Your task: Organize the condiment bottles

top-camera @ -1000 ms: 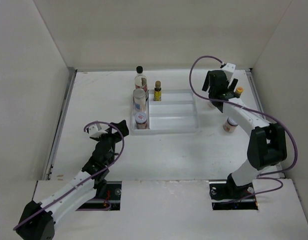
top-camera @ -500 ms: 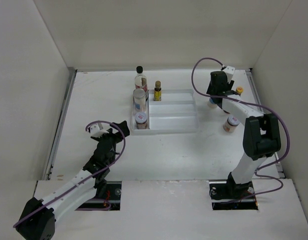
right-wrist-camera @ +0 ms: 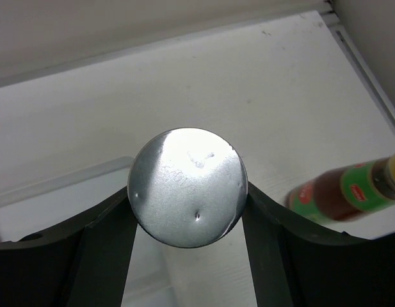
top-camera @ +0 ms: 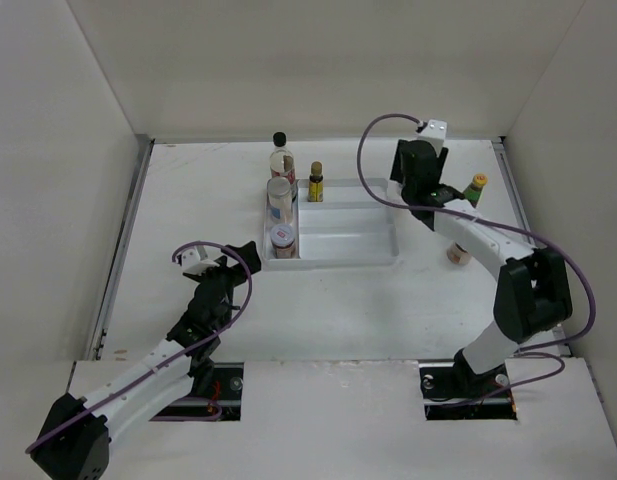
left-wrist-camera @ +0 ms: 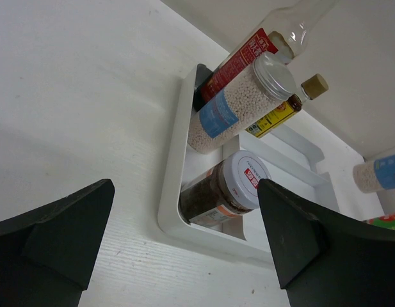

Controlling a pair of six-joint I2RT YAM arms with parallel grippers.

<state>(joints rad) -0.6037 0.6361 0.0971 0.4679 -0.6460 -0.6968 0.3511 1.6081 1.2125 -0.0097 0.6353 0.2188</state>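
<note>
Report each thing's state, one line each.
Left gripper: open, empty.
Right gripper: shut on round silver-lidded jar.
Flat white divided tray: partly filled.
Red sauce bottle with yellow cap: upright, outside tray.
Pellet-filled silver-lidded jar: upright in tray.
White-lidded dark jar: upright in tray.
Small tan-capped yellow-labelled bottle: upright in tray.

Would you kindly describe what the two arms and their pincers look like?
The left arm and right arm are white links with black joints; a purple cable loops along each. The left pincer and right pincer are black, each with two broad fingers.
</note>
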